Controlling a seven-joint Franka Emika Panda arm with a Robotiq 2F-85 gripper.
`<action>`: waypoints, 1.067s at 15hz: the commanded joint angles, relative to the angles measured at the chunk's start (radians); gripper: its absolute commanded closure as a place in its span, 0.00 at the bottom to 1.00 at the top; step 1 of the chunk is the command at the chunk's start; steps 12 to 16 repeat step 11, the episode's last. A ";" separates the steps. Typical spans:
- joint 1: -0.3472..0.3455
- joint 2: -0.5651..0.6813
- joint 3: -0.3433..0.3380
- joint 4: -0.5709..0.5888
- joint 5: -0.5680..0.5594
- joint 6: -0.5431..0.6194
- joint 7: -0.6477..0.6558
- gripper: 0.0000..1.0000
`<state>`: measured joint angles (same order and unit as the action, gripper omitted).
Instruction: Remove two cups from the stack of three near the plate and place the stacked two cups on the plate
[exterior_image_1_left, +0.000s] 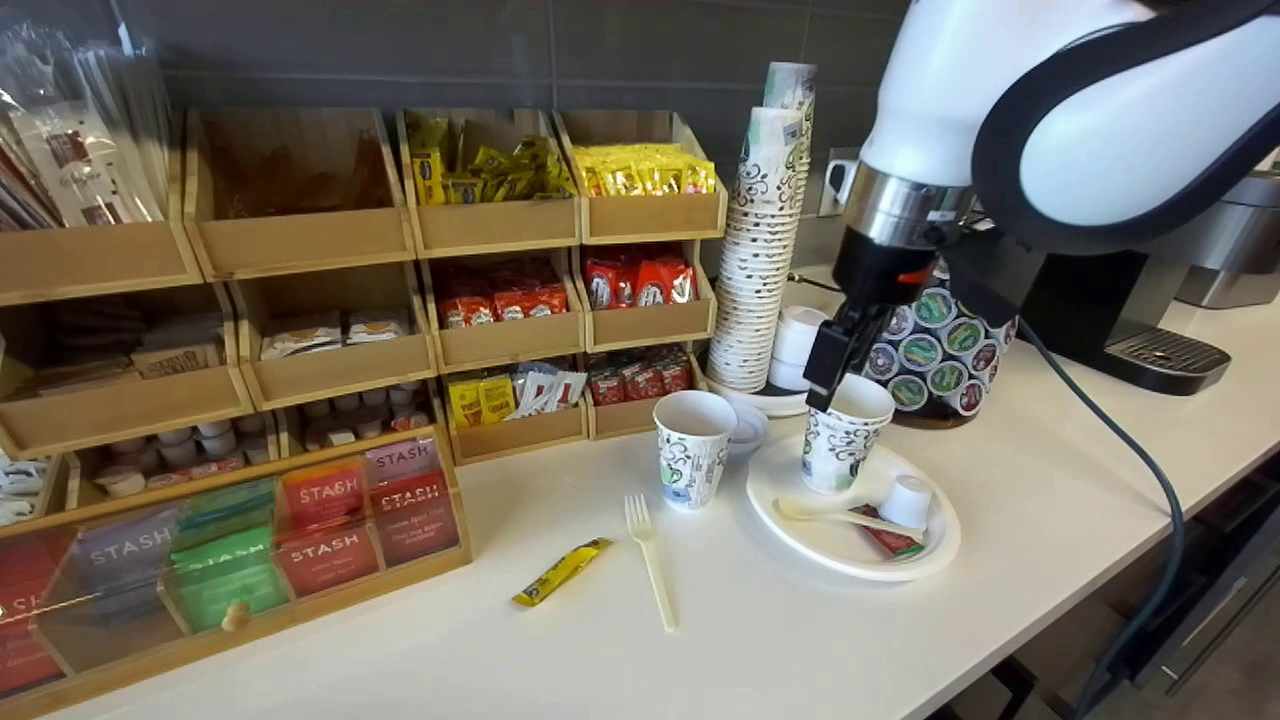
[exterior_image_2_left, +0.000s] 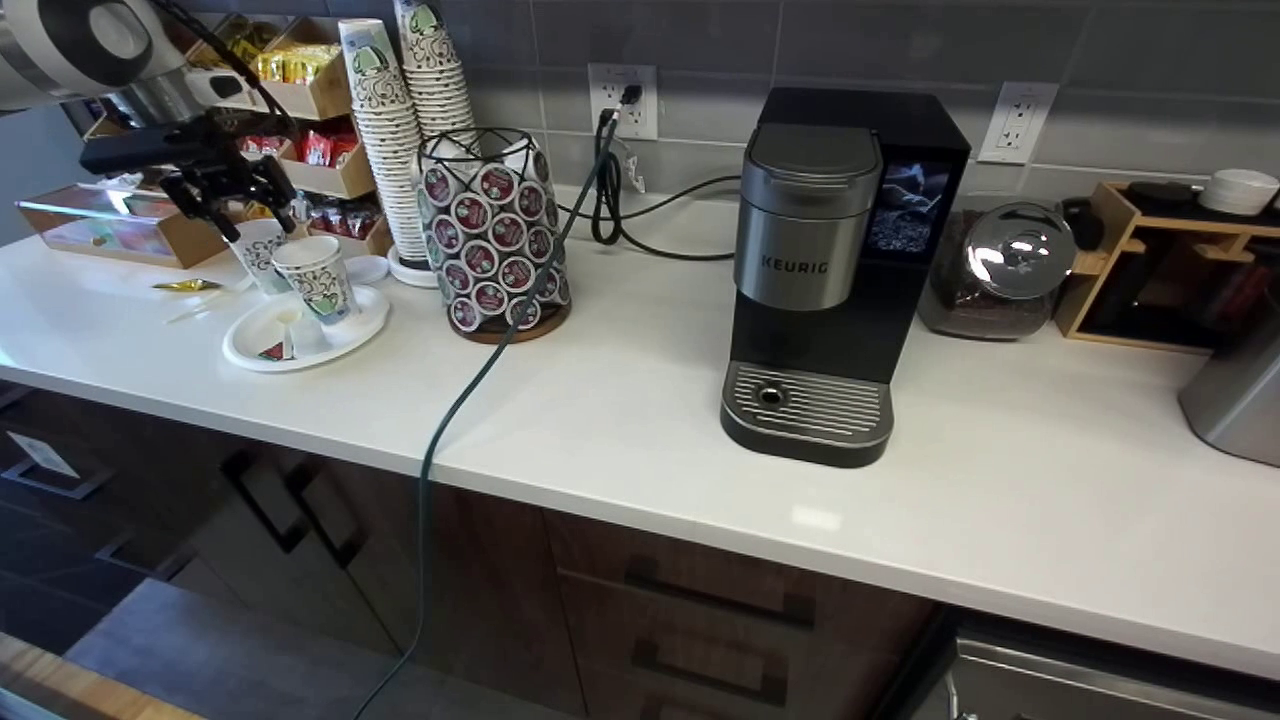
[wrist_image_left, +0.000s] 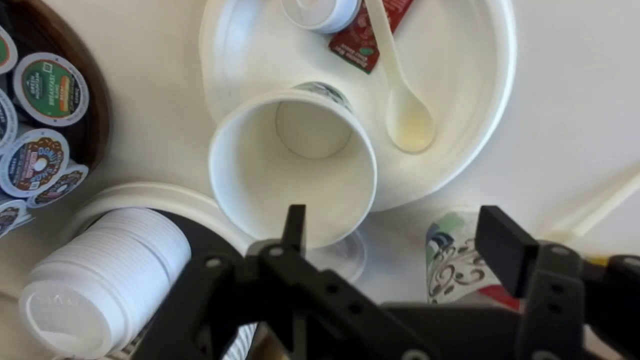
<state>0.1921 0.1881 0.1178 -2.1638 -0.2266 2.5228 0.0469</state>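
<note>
- We see the two nested paper cups (exterior_image_1_left: 838, 455), white and tapered, with curling dark greenish print, standing upright on the plate (wrist_image_left: 465, 85).
- The plate is round, white and shallow with a raised rim; on it we also find a cream-coloured spoon (wrist_image_left: 407, 120), a red condiment packet (wrist_image_left: 357, 42) and a small white tub (exterior_image_1_left: 907, 502).
- Near the plate, a matching single paper cup (exterior_image_1_left: 690, 460) stands upright on the smooth white counter (exterior_image_1_left: 450, 640), with a pale fork (exterior_image_1_left: 652, 570) close by.
- In an exterior view, the rounded white arm (exterior_image_1_left: 930, 90) reaches in from the upper right, its wrist bent downward.
- The gripper (wrist_image_left: 395, 220) hangs over the cups with its black fingers (wrist_image_left: 505, 250) spread well apart; whether one touches the nested cups' rim, we cannot tell.
</note>
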 joint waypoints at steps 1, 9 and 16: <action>-0.044 -0.238 0.038 -0.229 0.166 0.104 -0.140 0.00; 0.185 -0.663 -0.077 -0.654 0.636 0.455 -0.725 0.00; 0.161 -0.553 -0.083 -0.560 0.500 0.418 -0.595 0.00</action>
